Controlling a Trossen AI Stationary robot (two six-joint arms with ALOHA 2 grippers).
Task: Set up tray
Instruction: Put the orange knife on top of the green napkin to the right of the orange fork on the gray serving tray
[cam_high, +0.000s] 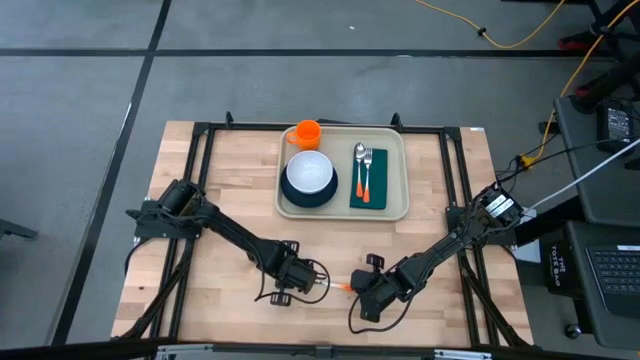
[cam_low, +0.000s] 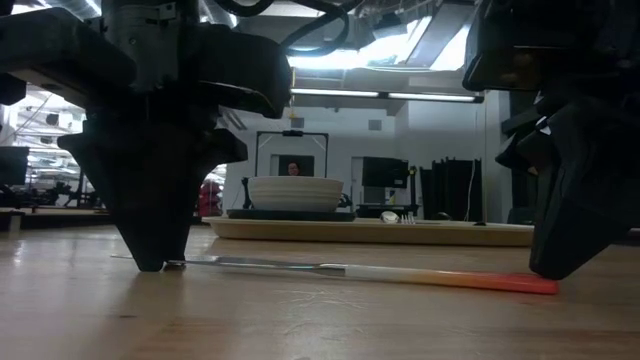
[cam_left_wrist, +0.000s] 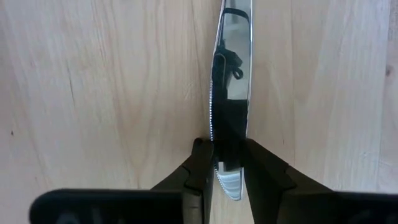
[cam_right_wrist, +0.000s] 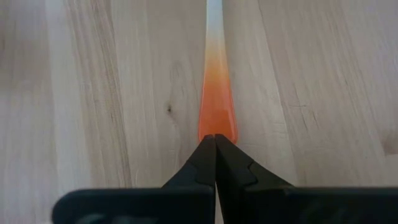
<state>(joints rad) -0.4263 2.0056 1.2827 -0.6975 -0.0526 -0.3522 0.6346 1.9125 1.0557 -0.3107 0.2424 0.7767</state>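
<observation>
One piece remains off the tray (cam_high: 395, 205): the knife (cam_low: 330, 269), its blade clasped by the left gripper (cam_left_wrist: 229, 163); the clenched right gripper (cam_right_wrist: 216, 149) presses its handle tip.

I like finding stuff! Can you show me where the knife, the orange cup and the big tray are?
knife (cam_left_wrist: 230, 93): left wrist view, on the shiny blade.
orange cup (cam_high: 308, 133): high view, on the cup's rim at the tray's far corner.
tray (cam_high: 394, 145): high view, on its bare beige rim beside the napkin.
</observation>
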